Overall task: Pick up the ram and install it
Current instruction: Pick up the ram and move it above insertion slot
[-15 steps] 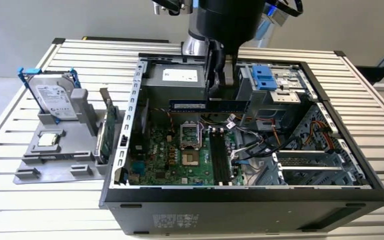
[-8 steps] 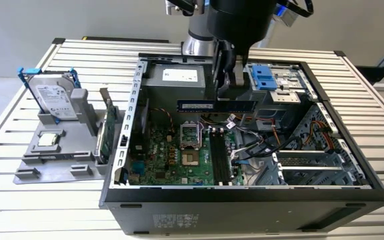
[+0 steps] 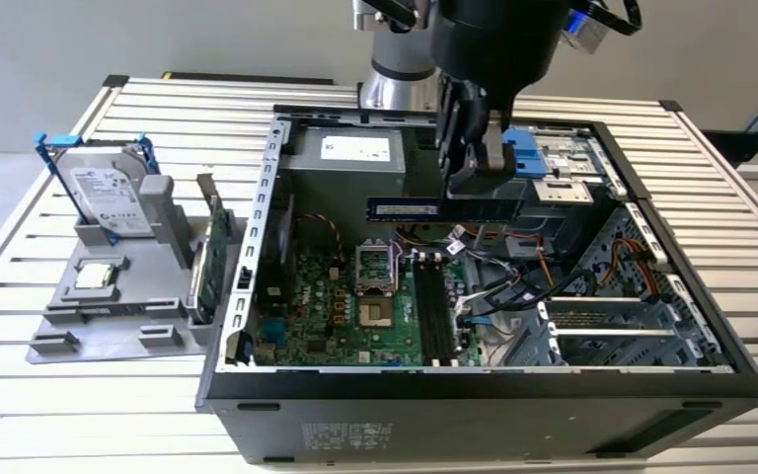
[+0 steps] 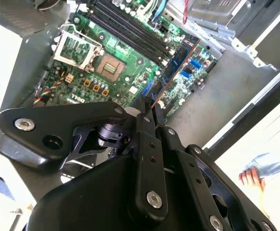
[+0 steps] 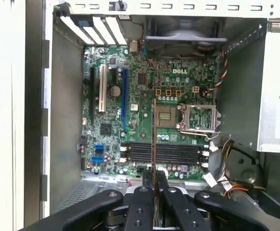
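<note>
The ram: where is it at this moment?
In the exterior view's middle, the ram hangs level in the gripper, inside the open computer case, above the motherboard's black memory slots, not yet seated.

Open computer case (image 3: 485, 415) in the middle, stand (image 3: 115, 311) beside it

The computer case lies in the middle of the surface (image 3: 37, 395), and the stand sits just beside it, by the surface's edge at the exterior view's left. On the stand, the hard drive (image 3: 103, 193) stands at the back, the chip (image 3: 96, 276) lies in front of it, and the card (image 3: 221, 242) stands next to the case. The board (image 3: 340, 316) lies inside the case. The tool (image 3: 478, 183) holds the ram (image 3: 418, 209) up above the board.
</note>
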You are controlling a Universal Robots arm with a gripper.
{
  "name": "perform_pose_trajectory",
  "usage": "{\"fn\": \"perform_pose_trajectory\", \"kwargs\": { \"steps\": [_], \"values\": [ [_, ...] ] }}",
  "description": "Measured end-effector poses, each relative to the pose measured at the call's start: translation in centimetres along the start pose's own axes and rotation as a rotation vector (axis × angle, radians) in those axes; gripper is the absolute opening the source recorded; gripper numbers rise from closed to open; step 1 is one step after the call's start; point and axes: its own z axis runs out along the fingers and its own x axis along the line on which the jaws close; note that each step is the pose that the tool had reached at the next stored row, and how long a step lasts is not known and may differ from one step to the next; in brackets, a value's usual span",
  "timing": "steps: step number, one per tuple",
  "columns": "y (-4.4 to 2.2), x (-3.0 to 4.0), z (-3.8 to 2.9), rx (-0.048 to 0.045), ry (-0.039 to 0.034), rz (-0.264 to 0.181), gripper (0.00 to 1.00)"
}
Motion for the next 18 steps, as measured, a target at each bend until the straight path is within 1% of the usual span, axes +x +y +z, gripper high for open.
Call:
{"fn": "perform_pose_trajectory", "kwargs": {
  "steps": [4,5,14,18],
  "values": [
    [-0.65,0.01,0.00,-0.0008,-0.0001,0.011,0.00],
    [-1.10,0.02,-0.01,-0.0018,-0.0001,0.026,0.00],
    [-2.46,0.04,-0.02,-0.0037,-0.0003,0.053,0.00],
    [-2.95,0.05,-0.02,-0.0040,-0.0004,0.058,0.00]
  ]
}}
